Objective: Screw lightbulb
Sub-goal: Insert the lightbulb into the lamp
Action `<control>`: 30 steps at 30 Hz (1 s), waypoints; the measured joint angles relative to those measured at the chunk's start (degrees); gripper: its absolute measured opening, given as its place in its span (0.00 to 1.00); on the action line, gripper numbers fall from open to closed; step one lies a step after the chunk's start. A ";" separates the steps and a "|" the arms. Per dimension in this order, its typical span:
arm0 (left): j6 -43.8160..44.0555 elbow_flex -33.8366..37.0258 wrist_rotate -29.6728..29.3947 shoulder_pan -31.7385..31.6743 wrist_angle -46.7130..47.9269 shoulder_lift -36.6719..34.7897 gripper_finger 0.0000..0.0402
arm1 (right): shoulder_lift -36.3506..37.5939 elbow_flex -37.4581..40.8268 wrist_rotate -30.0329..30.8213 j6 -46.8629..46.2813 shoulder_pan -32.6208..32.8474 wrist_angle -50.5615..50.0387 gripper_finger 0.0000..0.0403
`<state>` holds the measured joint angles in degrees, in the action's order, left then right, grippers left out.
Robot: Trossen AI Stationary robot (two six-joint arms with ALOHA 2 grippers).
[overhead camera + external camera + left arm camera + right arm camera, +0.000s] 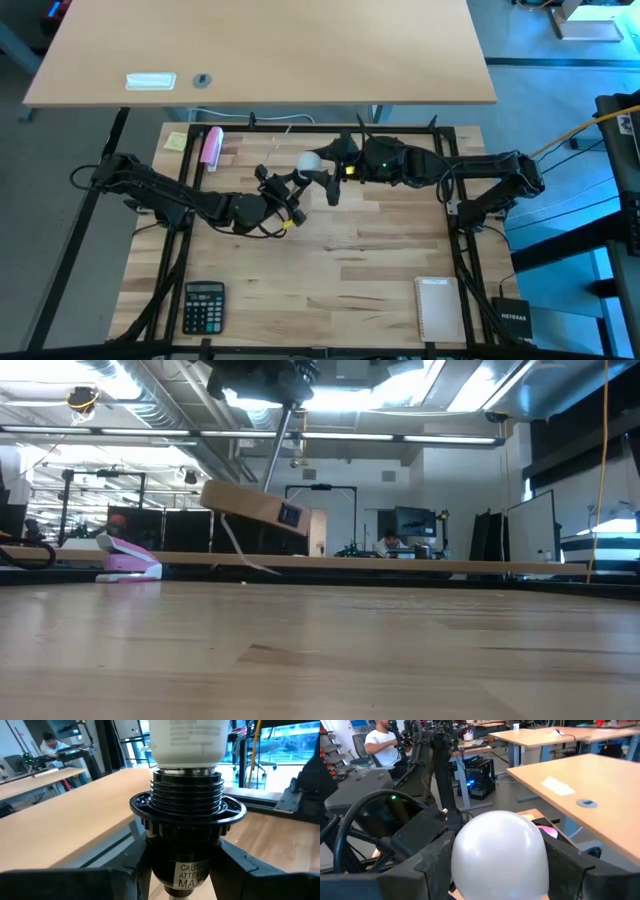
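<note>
The white lightbulb (308, 160) stands with its silvery base in the mouth of the black threaded socket (187, 815), above the table's far middle. My left gripper (285, 195) is shut on the socket. My right gripper (322, 172) is shut on the bulb, whose dome fills the right wrist view (500, 852). In the low view the socket's round wooden disc base (252, 505) hangs tilted, clear of the table, on a thin rod (280, 445). My left gripper pinches the socket's lower body (187, 870), below its wide collar, between its two fingers, one on each side. The socket is lifted clear of the table, with the bulb at its far end. My right gripper pinches the bulb's round glass dome (470, 855) between its two fingers (432, 862), one on each side. It comes from the table's right side, roughly level. The bulb is held clear of the table, its base in the socket.
A pink stapler (212, 147) and yellow sticky notes (176, 141) lie at the far left. A calculator (204, 306) lies at the near left and a notebook (438, 308) at the near right. A large desk (260, 60) stands beyond the far edge.
</note>
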<state>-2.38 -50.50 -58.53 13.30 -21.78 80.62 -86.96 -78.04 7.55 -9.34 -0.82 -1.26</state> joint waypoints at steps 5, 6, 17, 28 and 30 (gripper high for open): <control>0.22 0.00 0.29 0.14 0.50 0.00 0.34 | -0.04 0.14 -1.82 0.90 -0.02 1.28 0.65; 0.27 0.00 0.32 0.16 0.52 0.00 0.34 | -0.07 0.22 -2.23 1.22 -0.02 1.66 0.67; 0.43 -0.44 0.80 0.35 -0.28 -0.39 0.34 | 1.60 0.41 -8.88 4.12 0.04 -1.60 0.87; 1.93 -0.35 17.55 0.94 0.33 -1.38 0.34 | 8.87 0.35 -14.73 15.05 0.04 -15.33 0.87; 1.96 -0.29 25.95 0.85 0.33 -1.38 0.34 | 8.81 0.38 -17.94 17.27 0.04 -15.46 0.87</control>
<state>-0.43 -50.79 -32.58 14.15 -21.45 79.24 -78.15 -77.67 -10.39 7.93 -0.78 -16.72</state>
